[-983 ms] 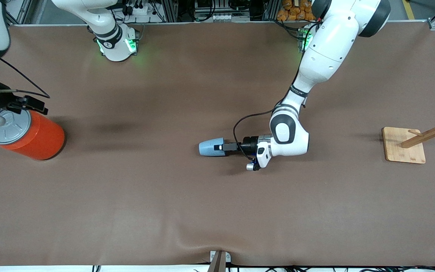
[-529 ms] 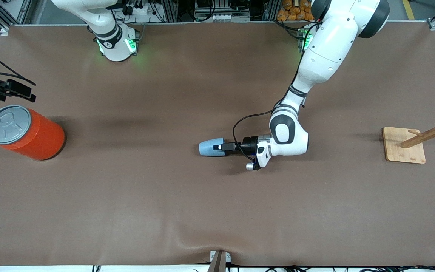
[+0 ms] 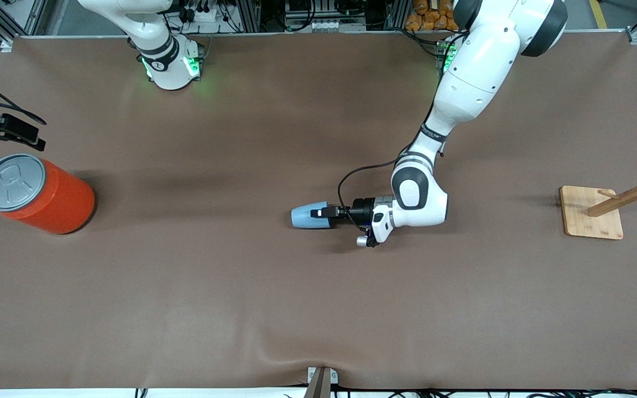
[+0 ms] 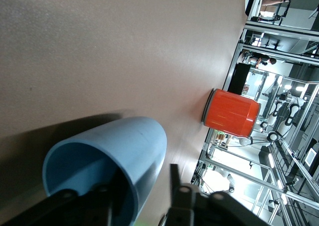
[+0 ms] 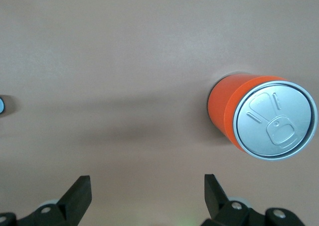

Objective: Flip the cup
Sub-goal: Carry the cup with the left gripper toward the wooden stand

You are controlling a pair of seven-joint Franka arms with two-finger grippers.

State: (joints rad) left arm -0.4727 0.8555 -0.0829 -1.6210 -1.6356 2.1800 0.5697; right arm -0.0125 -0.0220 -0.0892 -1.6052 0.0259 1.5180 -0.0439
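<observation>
Front view: the cup lies on its side mid-bench, the left hand pinching its rim.

Left wrist view: one finger sits inside the mouth; it looks light, stiff and thin-walled.

Right wrist view: the right hand hangs wide open near the can, waiting.

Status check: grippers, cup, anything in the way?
Left gripper shut on the cup's rim, one finger inside. Cup on its side, mid-table. Right gripper open, up beside the orange can. Nothing near the cup.

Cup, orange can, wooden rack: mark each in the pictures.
cup (image 3: 303,216): front view, on its light-blue side wall.
orange can (image 3: 64,202): front view, on its orange side.
wooden rack (image 3: 581,216): front view, on its flat base board.
</observation>
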